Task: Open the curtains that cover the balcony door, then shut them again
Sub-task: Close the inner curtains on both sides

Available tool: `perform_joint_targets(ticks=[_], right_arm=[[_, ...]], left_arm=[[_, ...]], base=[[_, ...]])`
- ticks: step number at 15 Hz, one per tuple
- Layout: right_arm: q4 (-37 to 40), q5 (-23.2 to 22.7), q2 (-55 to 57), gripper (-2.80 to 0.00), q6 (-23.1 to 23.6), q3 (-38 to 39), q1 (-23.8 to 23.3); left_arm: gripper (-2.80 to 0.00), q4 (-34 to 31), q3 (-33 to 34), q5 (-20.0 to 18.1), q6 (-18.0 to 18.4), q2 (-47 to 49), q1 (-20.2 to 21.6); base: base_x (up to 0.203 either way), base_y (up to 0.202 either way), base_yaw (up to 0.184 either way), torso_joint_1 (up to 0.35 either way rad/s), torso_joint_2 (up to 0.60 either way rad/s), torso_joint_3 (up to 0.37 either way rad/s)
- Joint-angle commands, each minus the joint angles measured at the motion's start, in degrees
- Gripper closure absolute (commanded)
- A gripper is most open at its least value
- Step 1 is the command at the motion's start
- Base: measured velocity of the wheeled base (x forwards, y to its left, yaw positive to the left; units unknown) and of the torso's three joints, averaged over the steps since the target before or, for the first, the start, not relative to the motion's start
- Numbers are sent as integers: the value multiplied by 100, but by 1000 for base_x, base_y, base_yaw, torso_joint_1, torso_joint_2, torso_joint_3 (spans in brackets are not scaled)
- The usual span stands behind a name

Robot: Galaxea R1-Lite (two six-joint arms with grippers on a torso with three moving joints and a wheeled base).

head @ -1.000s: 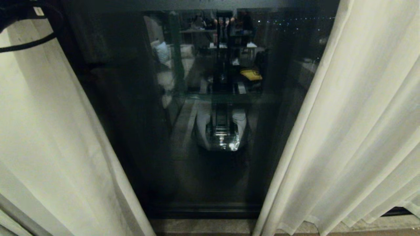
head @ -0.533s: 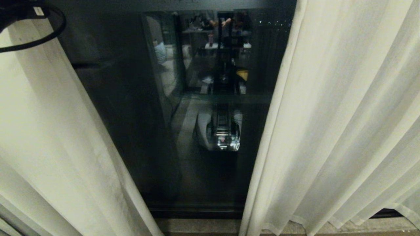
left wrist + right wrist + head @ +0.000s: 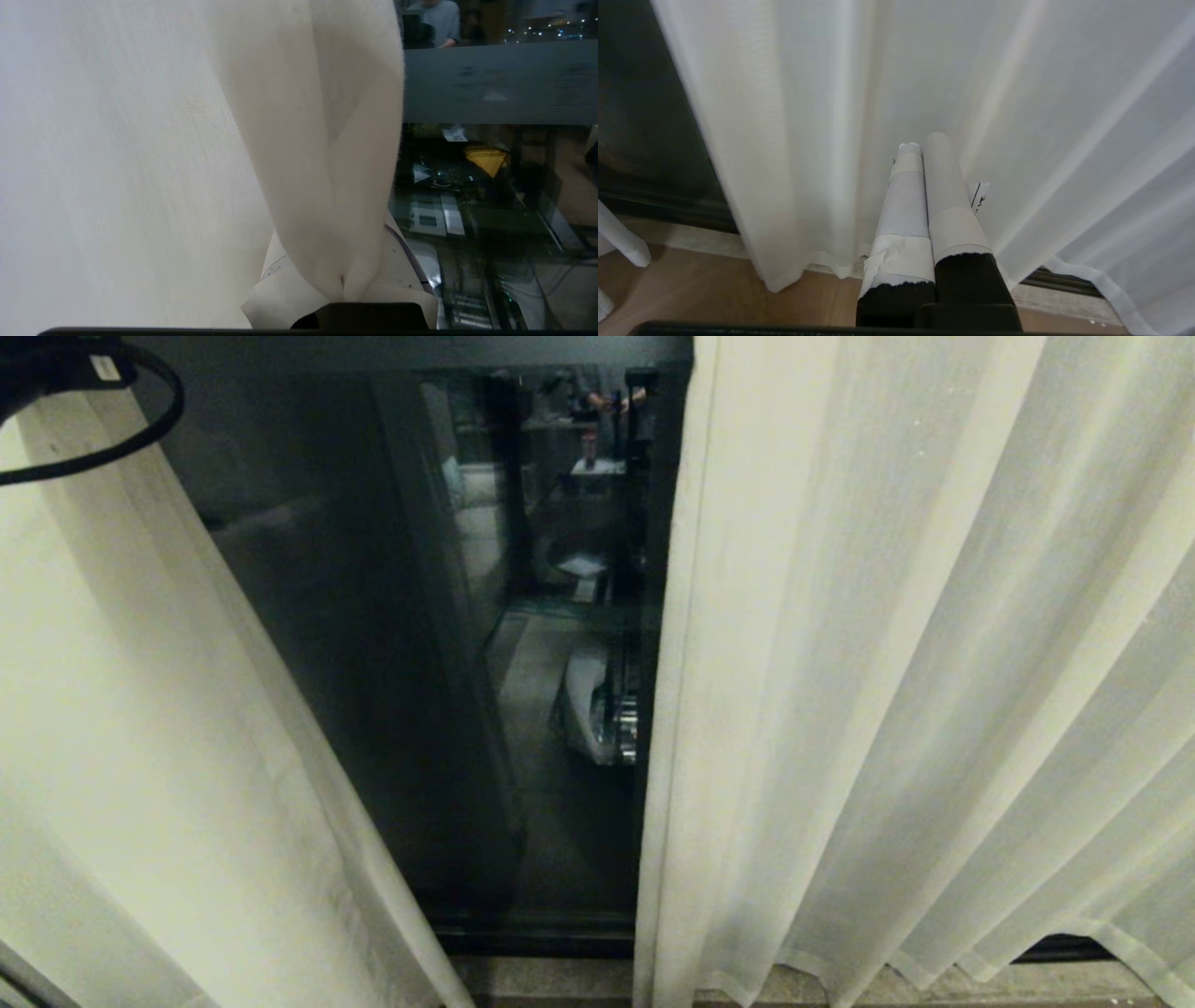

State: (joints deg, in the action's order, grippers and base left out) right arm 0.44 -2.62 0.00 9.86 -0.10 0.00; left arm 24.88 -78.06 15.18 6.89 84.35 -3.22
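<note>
You are looking at a dim head view: the curtains (image 3: 887,663) catch soft light from the room side and read pale with a yellowish cast, while the door (image 3: 373,644) glass is near black and mirrors the lit room behind you. Straight folds splay outward toward the edges. The left wrist view shows city lights as small blurred dots in the glass.

A home room at night. Floor-length pale curtains (image 3: 896,672) hang at three and nine o'clock before a dark glass balcony door (image 3: 392,644), above wooden flooring (image 3: 700,289). City lights (image 3: 537,31) glitter at one o'clock in the left wrist view.
</note>
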Motion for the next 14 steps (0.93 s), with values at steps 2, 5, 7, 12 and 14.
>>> perform_joint_targets(ticks=[2,5,7,12,14], right_arm=[[0,-1,9,0,7,1,0],[0,-1,9,0,7,1,0],[0,-1,9,0,7,1,0],[0,-1,9,0,7,1,0],[0,-1,9,0,7,1,0]], left_arm=[[0,17,1,2,5,3,-13],[0,17,1,2,5,20,-47],[0,26,6,2,5,29,-39],[0,34,10,2,5,64,-36],[0,43,10,2,8,64,-31]], base=[[0,-190,3,4,2,1],[0,-193,4,2,2,2],[0,-189,2,3,3,3],[0,-192,3,2,3,2],[0,-189,2,-2,0,2]])
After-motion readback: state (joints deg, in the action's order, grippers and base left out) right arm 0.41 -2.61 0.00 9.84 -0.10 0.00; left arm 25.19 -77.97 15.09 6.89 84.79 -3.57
